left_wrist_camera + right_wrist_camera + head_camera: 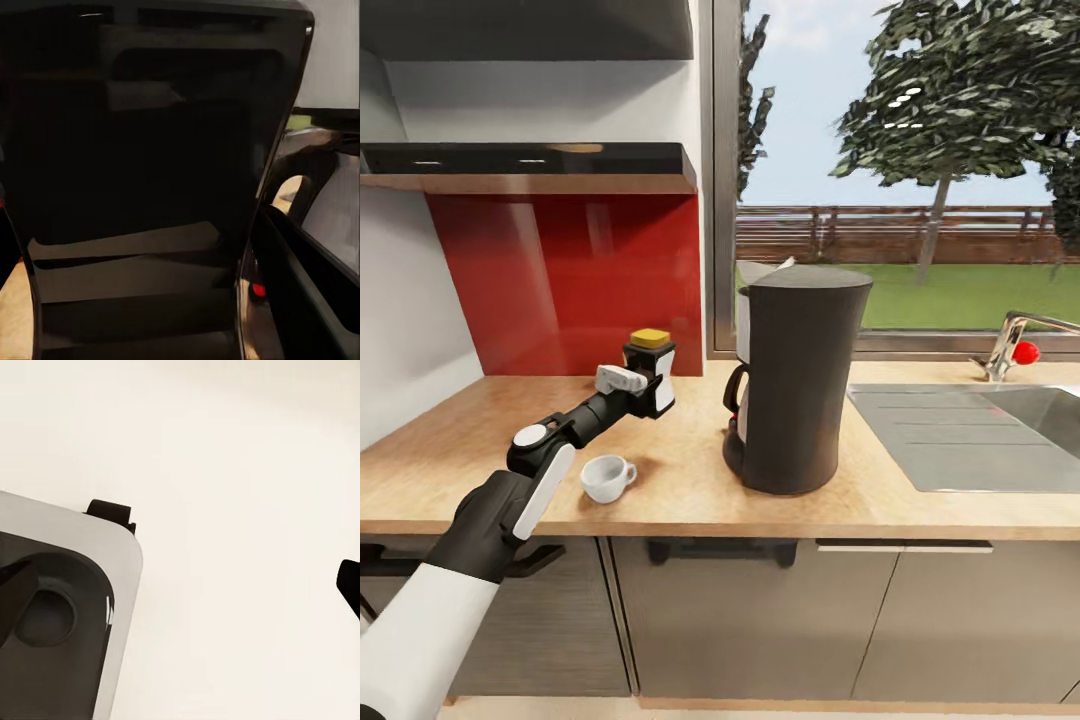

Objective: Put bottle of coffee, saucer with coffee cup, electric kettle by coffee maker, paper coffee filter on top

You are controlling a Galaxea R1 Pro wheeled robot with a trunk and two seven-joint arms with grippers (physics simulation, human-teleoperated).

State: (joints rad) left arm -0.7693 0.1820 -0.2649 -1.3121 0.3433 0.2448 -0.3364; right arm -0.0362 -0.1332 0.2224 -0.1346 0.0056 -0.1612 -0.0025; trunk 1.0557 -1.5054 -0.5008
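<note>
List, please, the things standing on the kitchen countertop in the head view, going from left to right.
coffee cup → coffee maker → steel sink → tap, all on the kitchen countertop.

Coffee bottle upright left of coffee maker; cup nearer front

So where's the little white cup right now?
In the head view the coffee cup sits on the kitchen countertop, left of the coffee maker, nearer the front edge than the bottle of coffee.
</note>
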